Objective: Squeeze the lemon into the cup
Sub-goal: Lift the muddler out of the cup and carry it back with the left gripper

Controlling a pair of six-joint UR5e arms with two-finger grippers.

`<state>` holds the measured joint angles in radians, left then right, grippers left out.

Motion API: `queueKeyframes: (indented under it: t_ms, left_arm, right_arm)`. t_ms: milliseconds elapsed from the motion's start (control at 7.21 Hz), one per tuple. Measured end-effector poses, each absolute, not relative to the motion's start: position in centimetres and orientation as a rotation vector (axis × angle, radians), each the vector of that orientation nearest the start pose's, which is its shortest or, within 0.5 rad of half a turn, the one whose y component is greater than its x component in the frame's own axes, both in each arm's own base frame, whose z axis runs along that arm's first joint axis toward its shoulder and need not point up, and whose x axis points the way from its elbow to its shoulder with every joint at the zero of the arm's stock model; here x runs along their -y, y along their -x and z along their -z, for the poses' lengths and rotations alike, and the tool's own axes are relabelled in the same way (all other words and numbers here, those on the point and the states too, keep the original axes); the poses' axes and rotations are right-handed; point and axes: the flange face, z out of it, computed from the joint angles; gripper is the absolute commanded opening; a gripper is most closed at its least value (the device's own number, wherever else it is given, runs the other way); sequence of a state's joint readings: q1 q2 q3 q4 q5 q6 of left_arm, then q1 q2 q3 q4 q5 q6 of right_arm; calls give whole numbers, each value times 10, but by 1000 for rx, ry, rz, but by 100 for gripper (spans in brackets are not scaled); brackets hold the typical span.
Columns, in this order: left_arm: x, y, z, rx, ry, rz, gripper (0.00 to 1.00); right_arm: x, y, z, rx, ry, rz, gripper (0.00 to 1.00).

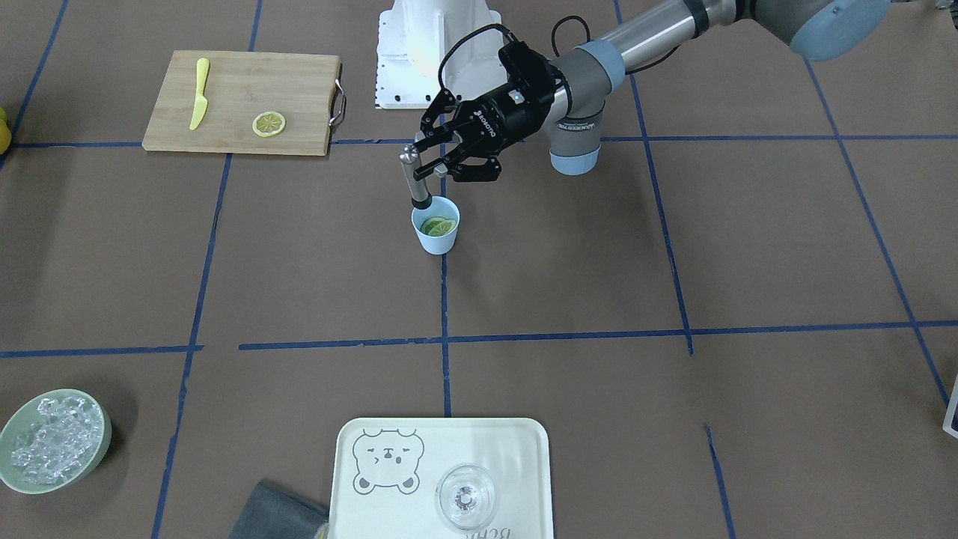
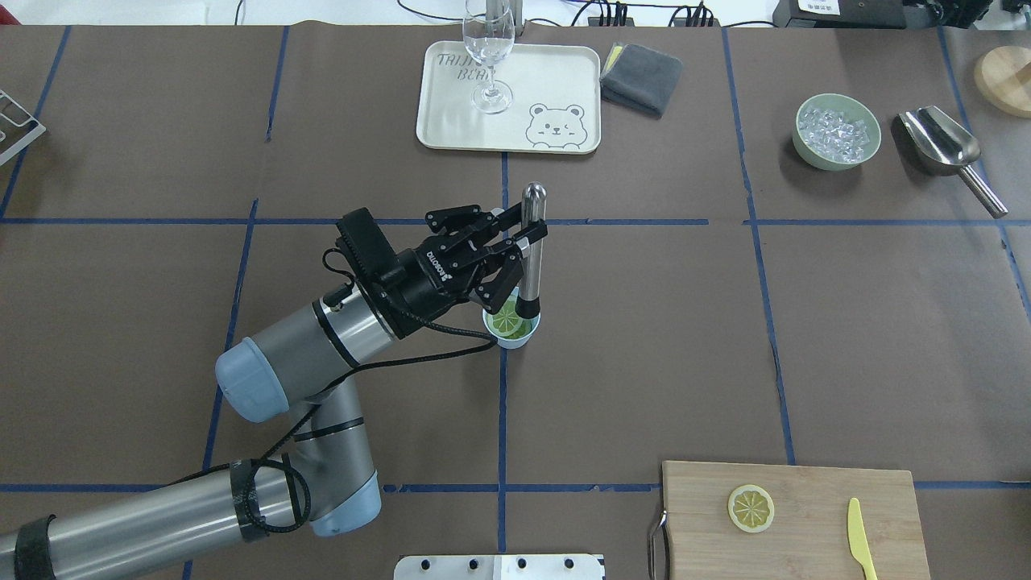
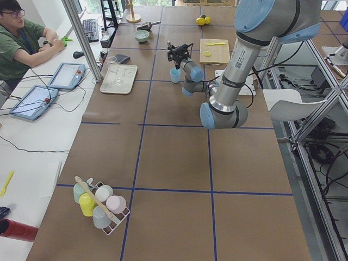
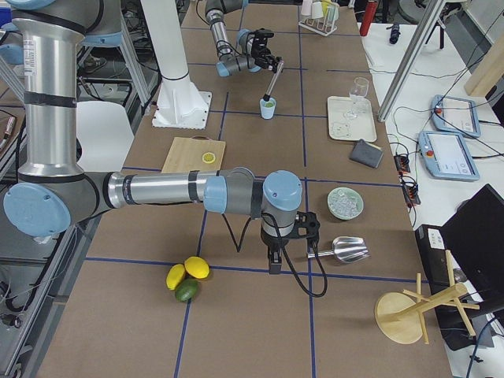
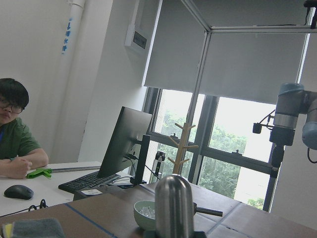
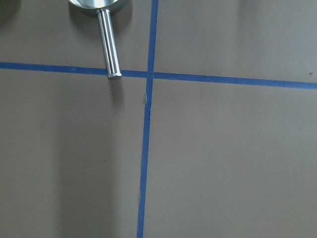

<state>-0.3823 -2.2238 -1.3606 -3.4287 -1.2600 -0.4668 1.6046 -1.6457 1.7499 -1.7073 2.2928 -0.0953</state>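
Note:
The pale blue cup (image 1: 435, 239) stands near the table's middle, also in the overhead view (image 2: 525, 337). Lemon slices (image 1: 438, 225) lie inside it (image 2: 506, 320). My left gripper (image 1: 426, 161) is shut on a slim metal muddler (image 1: 414, 180), held upright and slightly tilted, its lower end at the cup's rim (image 2: 530, 258). Its rounded top shows in the left wrist view (image 5: 174, 208). Another lemon slice (image 1: 269, 123) lies on the wooden cutting board (image 1: 239, 82). My right gripper (image 4: 276, 256) hangs over the table near a metal scoop; it is open.
A yellow knife (image 1: 199, 93) lies on the board. A cream tray (image 2: 451, 121) holds a clear glass (image 2: 488, 48); a grey cloth (image 2: 640, 76) lies beside it. A green bowl of ice (image 2: 836, 131) and a metal scoop (image 2: 942, 141) sit far right. Whole fruits (image 4: 187, 276) lie near the right arm.

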Motion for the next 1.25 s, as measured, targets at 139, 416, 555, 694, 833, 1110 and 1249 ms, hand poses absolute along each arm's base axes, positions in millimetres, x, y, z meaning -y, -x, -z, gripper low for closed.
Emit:
queueKeyframes:
  t_ms: [139, 416, 555, 694, 833, 1110, 1249]
  left_arm:
    - [392, -498, -185, -1537, -1643, -13, 0]
    - [407, -480, -161, -1434, -1551, -27, 0]
    - [410, -471, -151, -1363, -1490, -48, 0]
    - [413, -466, -149, -1295, -1431, -75, 0]
    - [421, -462, -160, -1235, -1361, -118, 0]
    - [450, -440, -189, -1110, -1162, -257, 0]
    - [468, -422, -198, -1043, -1035, -311, 0]
  right_arm:
    - [453, -83, -624, 723, -15, 47, 100]
    - [452, -83, -624, 724, -15, 47, 100]
    - [452, -83, -624, 725, -15, 47, 100]
    - [452, -83, -624, 725, -15, 48, 100]
    - [452, -83, -625, 725, -13, 48, 100]
    - [453, -82, -639, 726, -29, 53, 100]
    - [456, -82, -655, 729, -50, 59, 100]
